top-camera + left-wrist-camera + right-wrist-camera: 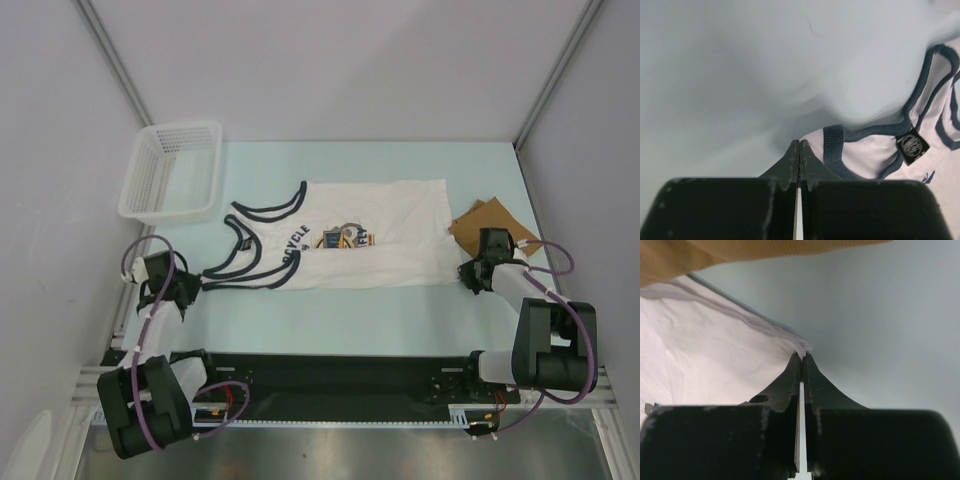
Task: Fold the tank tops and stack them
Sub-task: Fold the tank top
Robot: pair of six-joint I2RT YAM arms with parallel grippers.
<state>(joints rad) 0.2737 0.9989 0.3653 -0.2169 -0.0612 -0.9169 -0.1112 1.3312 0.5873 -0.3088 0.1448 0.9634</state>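
Closest in, the left hand [799, 145] is clamped on a strap corner of the white tank top [380, 240] and the right hand [802, 355] pinches its hem corner, the top spread between them on the pale blue tabletop [400, 310] inside plain grey walls [330, 60]. Just beyond the right hand, the tan tank top [478, 222] is partly covered by that hand, its full shape hard to make out.

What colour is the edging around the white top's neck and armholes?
Dark navy edging on the white top; the left wrist view shows it best.
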